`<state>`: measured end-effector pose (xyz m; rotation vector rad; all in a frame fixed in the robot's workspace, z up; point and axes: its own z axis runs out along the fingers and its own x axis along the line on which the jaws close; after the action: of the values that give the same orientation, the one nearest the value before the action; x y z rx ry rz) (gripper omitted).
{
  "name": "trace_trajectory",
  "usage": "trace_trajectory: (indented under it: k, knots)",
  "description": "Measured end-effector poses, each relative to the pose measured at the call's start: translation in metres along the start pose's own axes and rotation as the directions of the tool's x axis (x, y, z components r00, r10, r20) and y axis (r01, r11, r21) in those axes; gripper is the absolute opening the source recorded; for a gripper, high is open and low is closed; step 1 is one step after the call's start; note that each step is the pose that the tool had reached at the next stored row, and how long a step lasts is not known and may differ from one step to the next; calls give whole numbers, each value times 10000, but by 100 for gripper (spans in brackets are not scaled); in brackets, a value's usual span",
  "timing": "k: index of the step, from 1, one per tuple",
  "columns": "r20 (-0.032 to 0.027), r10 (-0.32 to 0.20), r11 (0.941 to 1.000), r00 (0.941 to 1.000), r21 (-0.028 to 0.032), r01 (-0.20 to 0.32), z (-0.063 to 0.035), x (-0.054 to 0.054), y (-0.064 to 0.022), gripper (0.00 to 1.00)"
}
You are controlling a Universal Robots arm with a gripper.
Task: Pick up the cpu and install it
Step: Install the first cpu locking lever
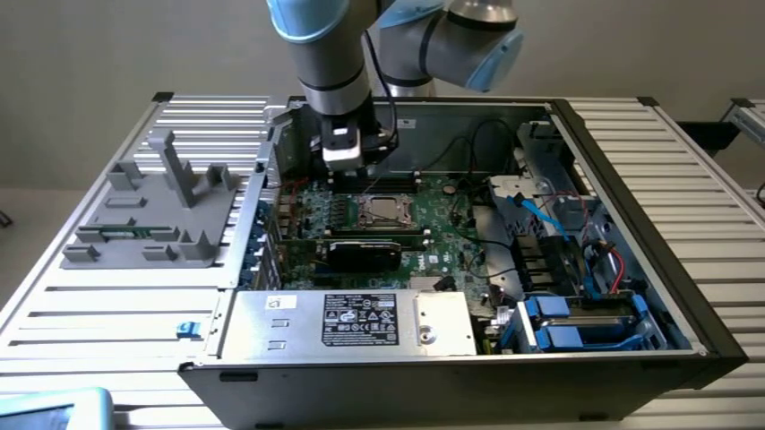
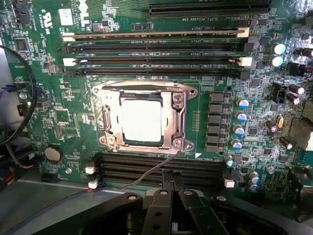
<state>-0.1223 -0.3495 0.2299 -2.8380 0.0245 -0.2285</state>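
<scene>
The cpu (image 2: 142,120), a shiny silver square, lies flat inside the metal-framed socket (image 2: 179,122) on the green motherboard (image 2: 58,117). From outside, the cpu (image 1: 382,210) sits mid-board in the open computer case (image 1: 622,206). My gripper (image 2: 171,190) is shut with nothing between its fingers and hovers just off the socket's edge, over the memory slots (image 2: 161,169). A thin metal lever (image 2: 146,175) runs from the socket's corner toward my fingertips. In the exterior view my gripper (image 1: 348,182) hangs just behind the socket, close above the board.
A black card (image 1: 365,252) stands in front of the socket. A silver power supply box (image 1: 347,321) fills the case front, and blue drive bays (image 1: 574,324) with cables lie at the exterior view's right. A grey fixture (image 1: 156,215) rests on the slatted table.
</scene>
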Motion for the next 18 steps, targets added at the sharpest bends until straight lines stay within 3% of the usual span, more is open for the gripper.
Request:
trace_trajectory:
  k: [6, 10, 14, 15, 18]
  knots:
    - [-161, 490, 9988, 9987, -34, -491, 36, -14, 10, 11]
    - [-267, 871, 9962, 9958, 16, -871, 52, -16, 14, 11]
    - [-311, 1150, 9934, 9929, 43, -1149, 56, -22, 16, 11]
    - [-317, 1198, 9928, 9923, 94, -1195, 57, -25, 17, 11]
    - [-313, 1342, 9905, 9905, 347, -1331, 56, -41, 17, 11]
